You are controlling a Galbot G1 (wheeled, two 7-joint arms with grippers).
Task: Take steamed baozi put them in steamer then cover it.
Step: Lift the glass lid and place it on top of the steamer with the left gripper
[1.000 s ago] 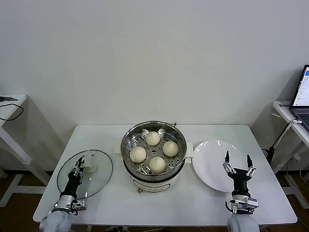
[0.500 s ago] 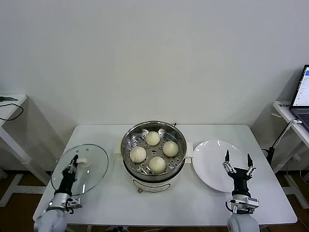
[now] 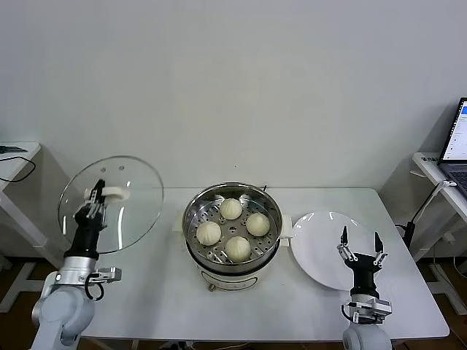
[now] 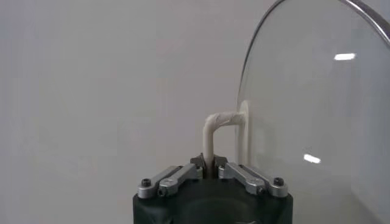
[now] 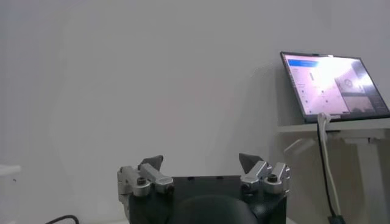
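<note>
Above the table's [image 3: 146, 292] left edge, the left gripper [image 3: 95, 198] pinches the cover [image 3: 139, 197] by its handle, tilted upright, while four baozi [image 3: 232, 208] sit in the steamer [image 3: 232, 251]; the right gripper [image 3: 360, 244] waits wide-fingered over the plate [image 3: 321, 248].

1. Four cream-white pleated baozi [image 3: 232, 227] sat on the perforated tray inside the steamer.
2. The shiny steel steamer [image 3: 232, 255] stood uncovered at the middle of the desk.
3. The clear glass cover [image 3: 135, 191] hung nearly upright in the air above the desk's left edge, its white handle clamped.

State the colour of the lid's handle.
White handle, clearest in the left wrist view.
</note>
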